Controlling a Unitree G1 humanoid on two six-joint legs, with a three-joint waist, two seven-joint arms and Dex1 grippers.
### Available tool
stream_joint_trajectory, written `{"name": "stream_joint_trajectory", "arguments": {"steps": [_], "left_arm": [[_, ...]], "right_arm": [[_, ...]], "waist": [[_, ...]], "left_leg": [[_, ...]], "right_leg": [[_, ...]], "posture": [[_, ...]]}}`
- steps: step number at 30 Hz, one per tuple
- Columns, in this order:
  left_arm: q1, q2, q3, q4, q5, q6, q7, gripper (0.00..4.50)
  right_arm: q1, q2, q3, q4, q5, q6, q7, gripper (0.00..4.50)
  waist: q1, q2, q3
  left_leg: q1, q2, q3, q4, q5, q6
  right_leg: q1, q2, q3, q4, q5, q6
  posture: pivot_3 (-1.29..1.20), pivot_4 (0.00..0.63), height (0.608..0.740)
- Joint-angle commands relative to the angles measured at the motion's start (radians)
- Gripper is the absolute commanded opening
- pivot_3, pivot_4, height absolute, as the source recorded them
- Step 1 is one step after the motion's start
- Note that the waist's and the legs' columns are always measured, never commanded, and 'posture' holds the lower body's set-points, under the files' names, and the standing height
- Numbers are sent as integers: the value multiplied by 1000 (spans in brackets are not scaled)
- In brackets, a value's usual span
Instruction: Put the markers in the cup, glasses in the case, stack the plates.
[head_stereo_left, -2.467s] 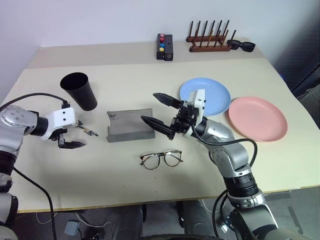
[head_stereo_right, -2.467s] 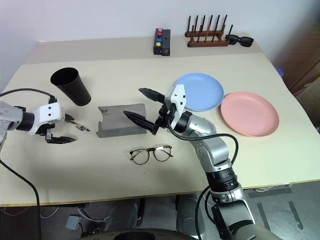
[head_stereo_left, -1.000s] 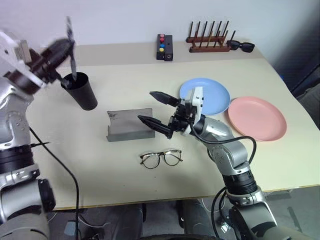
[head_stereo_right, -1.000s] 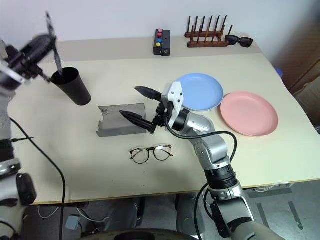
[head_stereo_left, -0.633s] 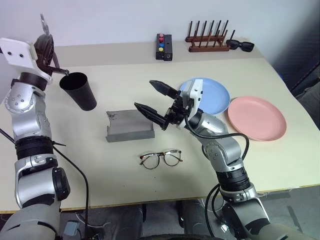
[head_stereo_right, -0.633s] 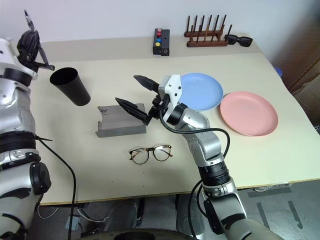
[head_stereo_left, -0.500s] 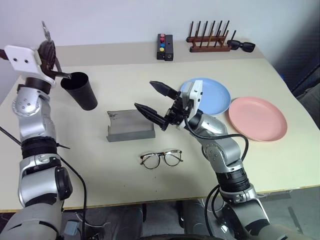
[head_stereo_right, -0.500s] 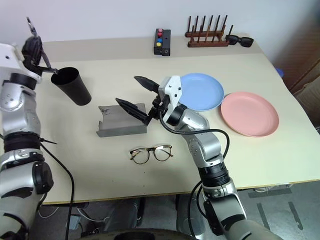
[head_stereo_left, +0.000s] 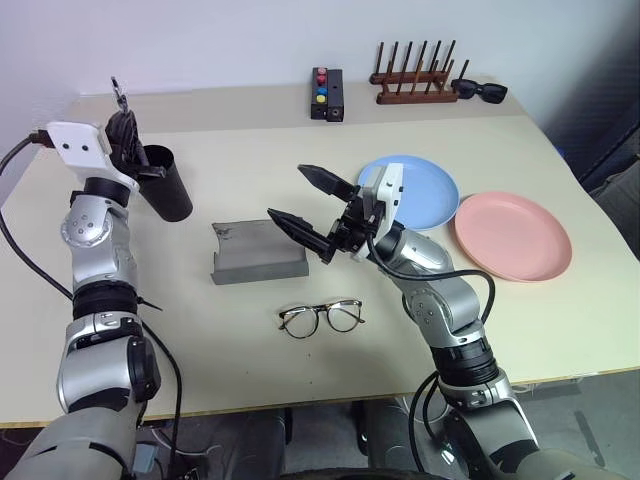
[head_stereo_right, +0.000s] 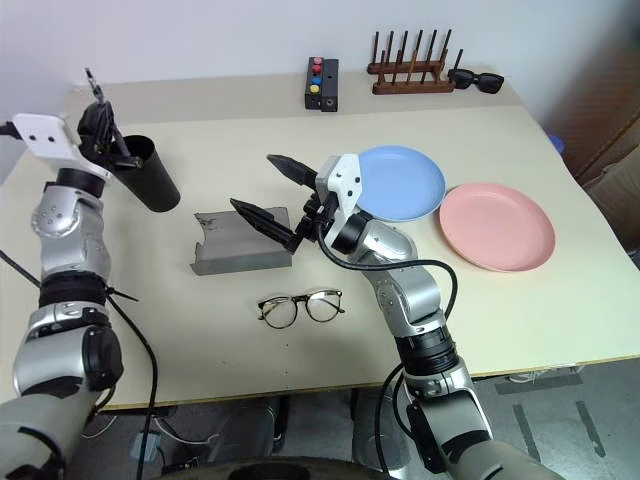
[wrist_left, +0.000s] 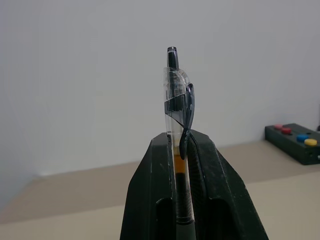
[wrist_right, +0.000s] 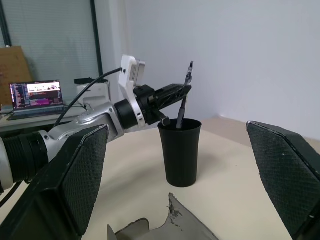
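Observation:
My left gripper (head_stereo_left: 127, 138) is shut on a slim marker (wrist_left: 177, 100) with a clear barrel and a dark clip. It holds the marker upright over the black cup (head_stereo_left: 168, 186) at the table's far left, and the marker's lower end dips into the cup's mouth (wrist_right: 180, 125). My right gripper (head_stereo_left: 290, 194) hangs open above the right end of the grey case (head_stereo_left: 255, 260), which lies open. The clear-lens glasses (head_stereo_left: 321, 318) lie on the table just in front of the case. The light blue plate (head_stereo_left: 425, 185) and the pink plate (head_stereo_left: 512, 236) sit side by side on the right.
Along the far edge stand a black box with coloured buttons (head_stereo_left: 329, 93), a wooden peg rack (head_stereo_left: 415, 86) and black sunglasses (head_stereo_left: 483, 91). A cable (head_stereo_left: 25, 270) trails from my left arm. Off the table beyond the cup, a laptop (wrist_right: 37, 95) stands.
My left gripper lifted the marker off the table, swung it high over the cup and has now come down, so the marker's lower end is in the cup. The right gripper stayed put.

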Motion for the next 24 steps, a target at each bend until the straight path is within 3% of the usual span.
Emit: {"name": "stream_joint_trajectory", "arguments": {"steps": [1,3,6,9,19,24], "left_arm": [[8,7,8,-29,-11,-6,14,64],[16,2,6,-40,-19,1,11,64],[23,-6,5,-56,-30,15,5,1208],[23,-10,8,-59,-30,23,18,2765],[32,-27,12,-132,-87,72,-20,2765],[51,0,-1,-279,-150,172,-109,2765]], "right_arm": [[-3,6,1,-31,9,-14,5,4500],[-3,6,1,-32,10,-13,6,4500],[-4,6,3,-28,6,-14,8,4500],[-3,5,6,-25,2,-17,11,4500],[2,1,6,-31,3,-14,9,4500],[-8,-54,-12,-23,-8,-1,26,4500]], "waist": [[0,0,0],[0,0,0],[1,0,0],[1,0,0],[1,0,0],[0,0,0]], "left_leg": [[0,0,0,0,0,0],[0,0,0,0,0,0],[0,0,0,0,0,0],[0,0,0,0,0,0],[0,0,0,0,0,0],[0,0,0,0,0,0]], "right_leg": [[0,0,0,0,0,0],[0,0,0,0,0,0],[0,0,0,0,0,0],[0,0,0,0,0,0],[0,0,0,0,0,0],[0,0,0,0,0,0]], "posture": [[0,150,734],[0,150,734],[0,150,734],[0,150,734],[0,150,734],[0,150,734]]}}
